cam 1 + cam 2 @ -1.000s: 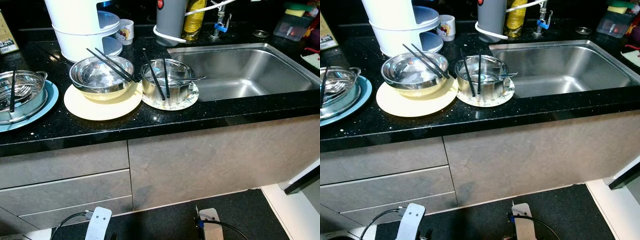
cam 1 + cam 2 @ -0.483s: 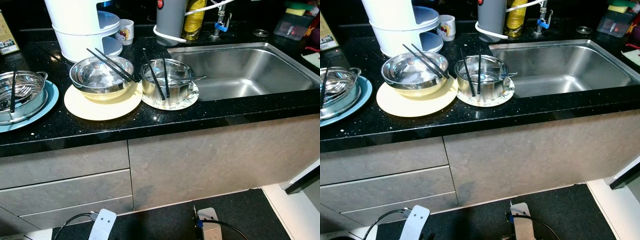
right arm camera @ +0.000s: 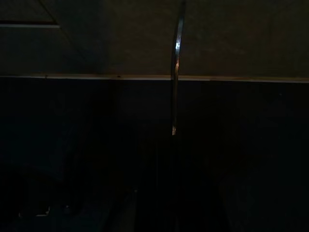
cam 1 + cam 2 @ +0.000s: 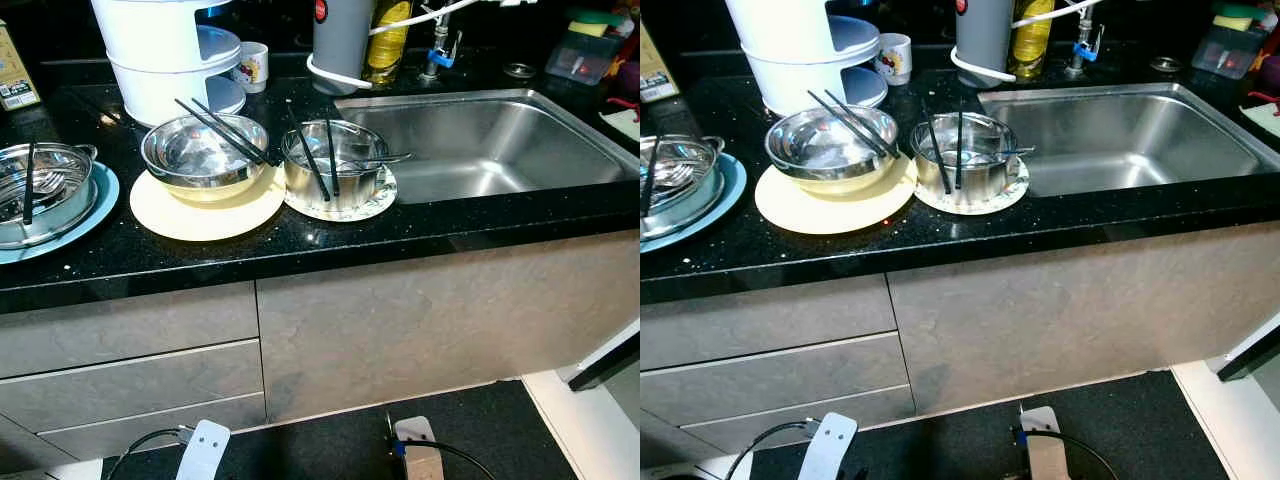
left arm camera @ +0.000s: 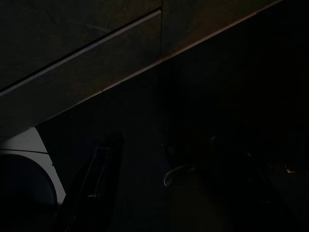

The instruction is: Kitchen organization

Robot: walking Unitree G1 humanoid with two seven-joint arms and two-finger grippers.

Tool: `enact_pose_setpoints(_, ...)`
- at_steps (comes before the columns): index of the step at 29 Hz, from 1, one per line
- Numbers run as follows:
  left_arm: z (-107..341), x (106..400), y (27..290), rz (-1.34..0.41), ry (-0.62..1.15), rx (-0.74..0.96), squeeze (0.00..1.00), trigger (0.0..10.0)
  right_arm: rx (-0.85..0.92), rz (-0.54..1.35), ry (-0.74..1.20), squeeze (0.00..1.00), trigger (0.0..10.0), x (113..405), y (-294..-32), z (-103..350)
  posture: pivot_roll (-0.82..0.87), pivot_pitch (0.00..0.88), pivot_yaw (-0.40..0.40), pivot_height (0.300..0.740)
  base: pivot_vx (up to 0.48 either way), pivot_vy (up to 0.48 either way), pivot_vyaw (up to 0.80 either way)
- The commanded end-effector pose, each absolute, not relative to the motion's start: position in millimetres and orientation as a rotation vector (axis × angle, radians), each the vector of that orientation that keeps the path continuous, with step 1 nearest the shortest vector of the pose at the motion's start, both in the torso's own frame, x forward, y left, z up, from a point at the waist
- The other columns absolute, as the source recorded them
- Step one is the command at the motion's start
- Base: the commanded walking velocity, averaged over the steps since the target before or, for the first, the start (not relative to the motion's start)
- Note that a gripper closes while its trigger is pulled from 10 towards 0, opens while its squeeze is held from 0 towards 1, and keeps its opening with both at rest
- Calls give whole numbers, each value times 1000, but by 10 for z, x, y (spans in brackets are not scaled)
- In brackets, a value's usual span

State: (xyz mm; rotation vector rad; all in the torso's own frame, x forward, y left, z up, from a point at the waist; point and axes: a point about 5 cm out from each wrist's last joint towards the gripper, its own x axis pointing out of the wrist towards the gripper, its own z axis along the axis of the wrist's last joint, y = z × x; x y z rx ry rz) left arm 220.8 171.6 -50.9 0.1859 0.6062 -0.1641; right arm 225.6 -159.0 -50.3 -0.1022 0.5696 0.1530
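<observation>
Dishes sit on the black countertop [image 4: 300, 245], well above and ahead of both hanging arms: a steel bowl [image 4: 205, 155] with chopsticks [image 4: 225, 130] on a cream plate [image 4: 205, 210], a steel pot [image 4: 333, 163] on a patterned plate [image 4: 375, 203] just beside the sink [image 4: 490, 140]. Whether the left gripper [image 5: 159, 193] or right gripper [image 3: 159, 203] has its fingers apart, I cannot tell; both wrist views are too dark.

Bench [image 4: 300, 245]: black, glossy, fine pale speckle. Cabinet fronts [image 4: 420, 320]: mottled grey-beige. Sink [image 4: 480, 140]: brushed steel. Left bowl [image 4: 205, 155]: shiny steel, on pale yellow plate [image 4: 200, 215]. Middle pot [image 4: 335, 165]: steel, on white plate with dark patterned rim [image 4: 375, 205]. Chopsticks [image 4: 225, 130]: black. Far-left pot [image 4: 45, 190]: steel, on light blue plate [image 4: 95, 205]. Rear container [image 4: 165, 45]: white. Bottle [image 4: 388, 40]: yellow. Floor mat [image 4: 330, 450]: black.
</observation>
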Motion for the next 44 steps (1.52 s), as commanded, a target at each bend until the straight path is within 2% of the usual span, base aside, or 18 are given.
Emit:
enact_pose_setpoints(1, -594, 2095, 1679, -168, 652, 174, 0, 10000, -95, 149, 616, 0, 10000, 2155, -1588, -578, -57, 175, -29, 740, 0, 0, 0)
enact_pose_setpoints(20, -615, 2032, 1714, -168, 654, 167, 0, 10000, -82, 154, 631, 0, 10000, 2090, -1525, -618, -46, 136, -24, 740, 0, 0, 0)
enact_pose_setpoints(41, -581, 2098, 1682, -165, 638, 157, 0, 10000, -76, 158, 618, 0, 10000, 2111, -1502, -603, -43, 147, -24, 740, 0, 0, 0)
enact_pose_setpoints(44, -580, 2117, 1684, -136, 650, 110, 0, 10000, -64, 149, 617, 0, 10000, 2127, -1503, -596, -48, 149, -31, 740, 0, 0, 0)
